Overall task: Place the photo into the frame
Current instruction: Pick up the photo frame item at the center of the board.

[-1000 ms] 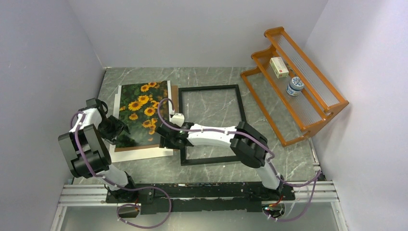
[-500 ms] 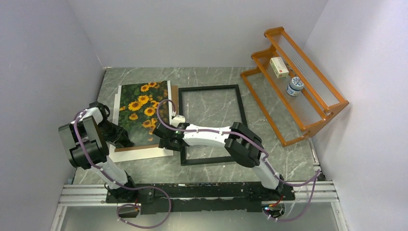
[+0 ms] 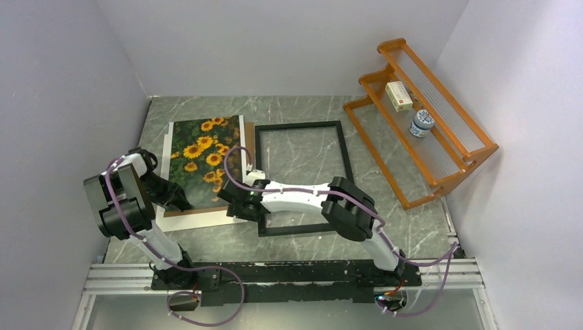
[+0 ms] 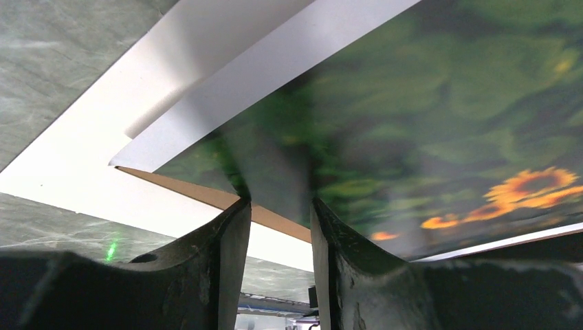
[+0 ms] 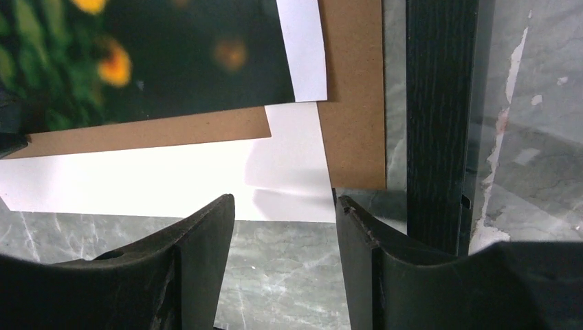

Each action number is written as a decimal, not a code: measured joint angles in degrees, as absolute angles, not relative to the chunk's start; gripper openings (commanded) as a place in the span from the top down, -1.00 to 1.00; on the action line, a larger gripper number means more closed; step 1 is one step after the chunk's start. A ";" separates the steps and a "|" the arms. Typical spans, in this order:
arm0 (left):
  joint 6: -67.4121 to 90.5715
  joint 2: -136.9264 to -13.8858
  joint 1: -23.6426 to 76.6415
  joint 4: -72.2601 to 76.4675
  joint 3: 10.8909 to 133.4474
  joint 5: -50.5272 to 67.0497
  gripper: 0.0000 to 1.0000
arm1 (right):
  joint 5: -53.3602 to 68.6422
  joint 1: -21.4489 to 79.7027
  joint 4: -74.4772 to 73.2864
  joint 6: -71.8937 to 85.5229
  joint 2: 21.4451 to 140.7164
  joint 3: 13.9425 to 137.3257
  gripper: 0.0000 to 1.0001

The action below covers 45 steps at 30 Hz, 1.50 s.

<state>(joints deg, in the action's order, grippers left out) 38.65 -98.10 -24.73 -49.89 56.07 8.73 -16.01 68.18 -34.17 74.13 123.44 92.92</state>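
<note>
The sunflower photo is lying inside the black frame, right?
Not quite. The photo is lying outside the frame, just to its left. Only the table and my right arm show in the frame's middle. The top view shows this.

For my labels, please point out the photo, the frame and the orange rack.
photo (image 3: 194, 150): top view, central sunflower.
frame (image 3: 299, 125): top view, far black bar.
orange rack (image 3: 389, 47): top view, far top corner.

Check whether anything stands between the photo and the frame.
Yes. The right claw hangs at the photo's near corner, beside the frame's left bar, and its arm lies across the frame's near half.
</note>
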 measured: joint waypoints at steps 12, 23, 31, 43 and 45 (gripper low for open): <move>38.63 -98.00 -24.80 -49.63 55.72 9.10 0.10 | -11.09 66.87 -21.39 72.88 118.39 82.32 -0.34; 38.74 -97.23 -24.80 -49.17 53.08 12.43 0.12 | 2.11 63.68 7.40 71.64 114.72 67.02 -0.39; 38.85 -97.89 -24.80 -49.43 52.88 14.02 0.15 | 7.92 63.40 19.70 70.30 115.72 62.63 -0.44; 38.92 -98.76 -24.84 -50.02 52.88 16.32 0.15 | 11.49 63.40 29.32 69.43 119.00 63.51 -0.98; 39.07 -98.89 -24.84 -50.09 52.88 16.64 0.15 | 11.49 63.40 30.17 69.45 119.85 64.18 -0.98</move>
